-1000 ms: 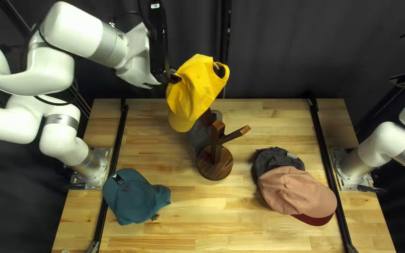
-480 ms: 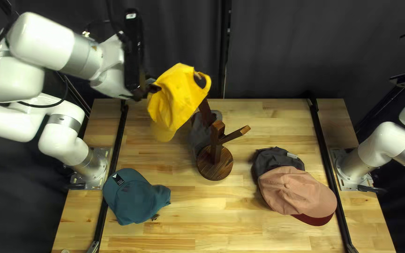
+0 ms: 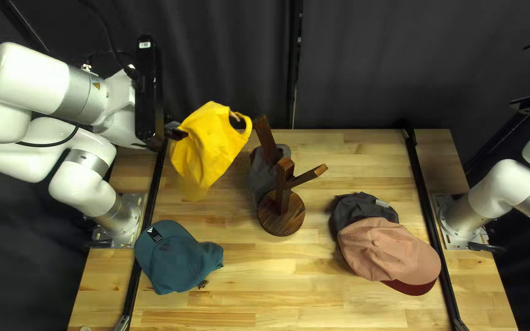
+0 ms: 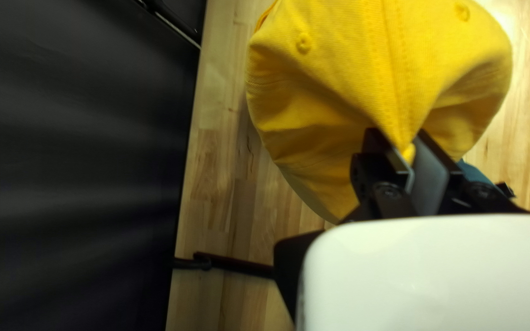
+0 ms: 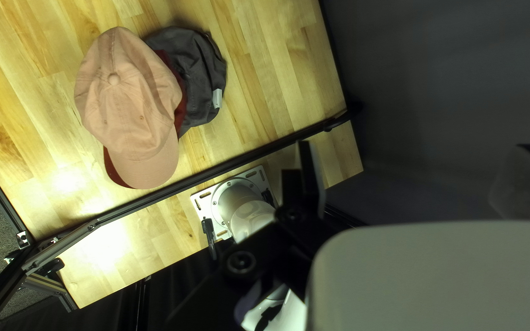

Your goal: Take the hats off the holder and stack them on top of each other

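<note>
Yellow hat (image 3: pixel 207 142) moved left off holder (image 3: pixel 281 216), clamped in left jaws.

wooden table (image 3: pixel 292 285): brown holder (image 3: pixel 282 211) stood in middle, teal hat (image 3: pixel 173 257) laid on one side, hat pile (image 3: pixel 384 250) laid on other side.

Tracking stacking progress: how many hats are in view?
6: yellow hat in the left pincer, grey hat on the holder, teal hat lying alone, pink hat over red hat and dark hat beside right arm's base. More may hide beneath.
</note>
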You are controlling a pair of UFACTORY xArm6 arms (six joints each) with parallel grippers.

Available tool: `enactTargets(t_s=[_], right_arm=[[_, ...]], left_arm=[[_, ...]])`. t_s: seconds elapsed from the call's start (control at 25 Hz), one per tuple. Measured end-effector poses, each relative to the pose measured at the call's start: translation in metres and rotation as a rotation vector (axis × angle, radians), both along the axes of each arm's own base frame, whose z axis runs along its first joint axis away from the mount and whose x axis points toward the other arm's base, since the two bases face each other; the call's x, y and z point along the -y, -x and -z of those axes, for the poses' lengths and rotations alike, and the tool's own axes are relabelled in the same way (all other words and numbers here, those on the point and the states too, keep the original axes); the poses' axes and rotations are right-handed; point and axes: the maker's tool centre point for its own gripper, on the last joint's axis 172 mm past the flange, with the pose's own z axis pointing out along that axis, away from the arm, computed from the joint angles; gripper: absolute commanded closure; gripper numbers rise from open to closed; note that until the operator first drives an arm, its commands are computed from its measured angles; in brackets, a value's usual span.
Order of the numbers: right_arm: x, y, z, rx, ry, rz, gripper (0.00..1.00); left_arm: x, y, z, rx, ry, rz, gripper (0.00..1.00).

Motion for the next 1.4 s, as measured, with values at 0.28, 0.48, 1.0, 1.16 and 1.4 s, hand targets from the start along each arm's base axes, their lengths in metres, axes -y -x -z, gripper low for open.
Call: enactTargets(t_s=[0.28, 0.48, 1.0, 1.16, 1.4], right_arm=[[0.0, 0.0, 0.0, 0.0, 0.0, 0.0, 0.0], [0.0, 0.0, 0.0, 0.0, 0.0, 0.0, 0.0], [0.0, 0.0, 0.0, 0.0, 0.0, 0.0, 0.0], [0.0, 0.0, 0.0, 0.0, 0.0, 0.0, 0.0], [0.0, 0.0, 0.0, 0.0, 0.0, 0.0, 0.0]], left_arm=[[0.019, 0.019, 0.025, -0.102, 0.051, -0.002, 1.0], [0.042, 0.039, 0.041, -0.174, 0.085, -0.015, 1.0], [0.098, 0.068, 0.09, -0.567, 0.136, -0.04, 1.0], [0.107, 0.079, 0.104, -0.681, 0.159, -0.054, 1.0], [0.116, 0.097, 0.13, -0.762, 0.188, -0.08, 1.0]])
